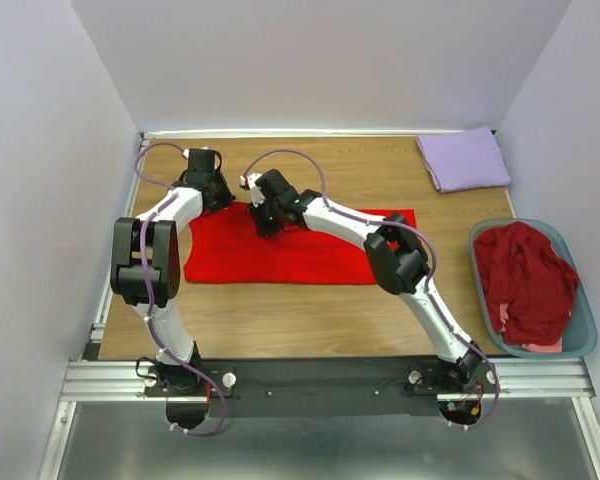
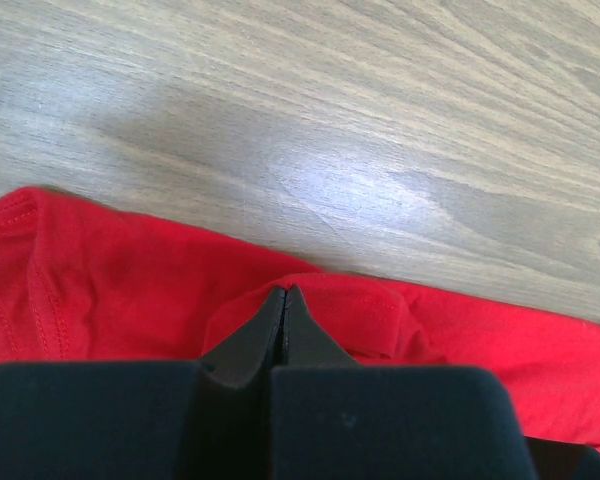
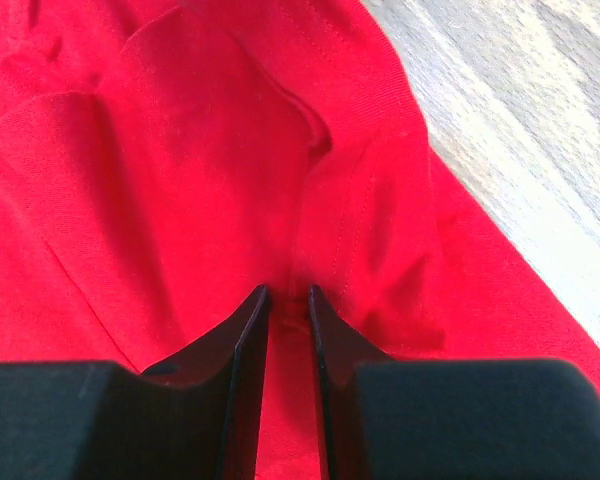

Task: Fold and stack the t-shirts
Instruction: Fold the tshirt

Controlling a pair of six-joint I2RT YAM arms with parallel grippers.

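Observation:
A bright red t-shirt (image 1: 300, 250) lies folded into a wide rectangle on the wooden table. My left gripper (image 1: 215, 192) is at its far left corner. In the left wrist view (image 2: 285, 292) the jaws are pressed together on a raised fold of the red cloth (image 2: 110, 290) at the shirt's edge. My right gripper (image 1: 267, 222) is at the far edge, right of the left one. In the right wrist view (image 3: 285, 292) the jaws stand a narrow gap apart with puckered red cloth (image 3: 180, 180) lying between them. A pale lavender t-shirt (image 1: 464, 158) lies folded at the far right corner. Darker maroon t-shirts (image 1: 525, 275) are heaped in the basket.
The teal-blue plastic basket (image 1: 583, 345) stands at the right edge of the table, with a bit of pink cloth (image 1: 535, 346) at its near end. White walls close in the table on three sides. Bare wood (image 1: 300, 320) shows in front of the red shirt.

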